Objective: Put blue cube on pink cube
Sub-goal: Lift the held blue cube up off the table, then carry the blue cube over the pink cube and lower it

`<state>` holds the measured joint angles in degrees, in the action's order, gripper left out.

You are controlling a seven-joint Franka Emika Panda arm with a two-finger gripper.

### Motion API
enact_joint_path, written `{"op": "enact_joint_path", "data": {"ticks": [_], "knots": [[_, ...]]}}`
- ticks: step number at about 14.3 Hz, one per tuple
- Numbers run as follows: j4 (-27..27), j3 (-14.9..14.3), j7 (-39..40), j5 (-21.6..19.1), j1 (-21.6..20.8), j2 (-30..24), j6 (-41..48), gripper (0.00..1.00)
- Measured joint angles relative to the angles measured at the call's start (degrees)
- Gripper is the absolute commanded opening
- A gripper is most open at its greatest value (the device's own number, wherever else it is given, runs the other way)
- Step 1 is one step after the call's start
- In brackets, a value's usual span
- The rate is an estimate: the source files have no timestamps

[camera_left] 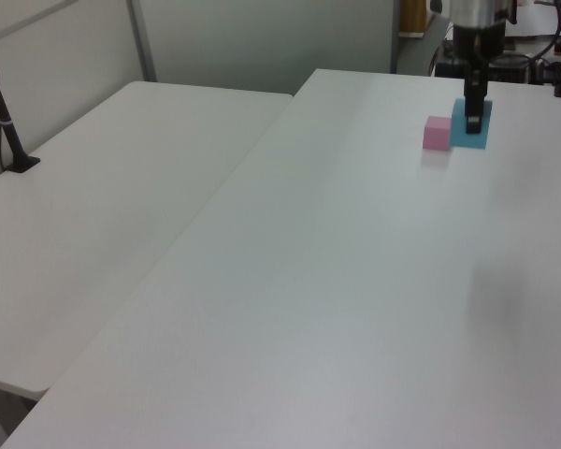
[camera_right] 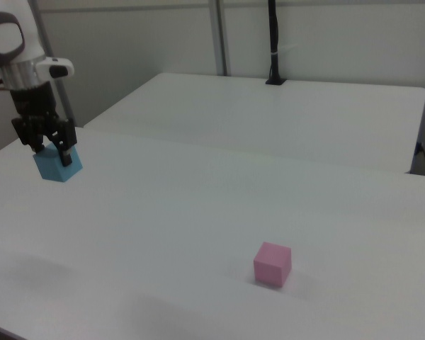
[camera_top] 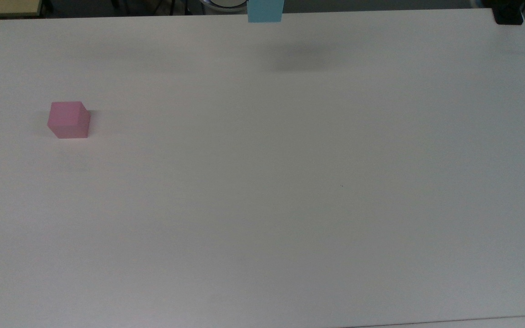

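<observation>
Blue cube [camera_right: 57, 166] held aloft, pink cube [camera_right: 273, 263] unmarked

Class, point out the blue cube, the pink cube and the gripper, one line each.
blue cube [camera_right: 57, 167]: right view, lit front face.
pink cube [camera_top: 65, 114]: top view, top face.
gripper [camera_right: 49, 147]: right view, between the fingers clamped on the cube.

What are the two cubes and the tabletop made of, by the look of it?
Blue cube, held aloft by the tool: probably foam or light plastic; matte, even sky-blue faces, no glare.
Pink cube: likely the same; flat pastel faces, soft edges, no marks.
Table: looks like white laminate board; smooth, faint sheen, soft diffuse shadows.
</observation>
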<state>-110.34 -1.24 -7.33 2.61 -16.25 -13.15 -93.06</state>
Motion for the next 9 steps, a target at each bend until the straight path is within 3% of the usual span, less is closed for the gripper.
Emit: {"op": "enact_joint_path", "data": {"ticks": [5, 7, 9], "knots": [[2.8, -0.4, 2.0, 0.1, 1.5, 1.1, 1.0, 0.25], [6.0, -1.4, 7.9, 0.1, 6.4, 3.2, 2.0, 0.25], [10.4, -4.4, 15.3, 0.1, 11.5, 6.1, 2.9, 0.25]]}}
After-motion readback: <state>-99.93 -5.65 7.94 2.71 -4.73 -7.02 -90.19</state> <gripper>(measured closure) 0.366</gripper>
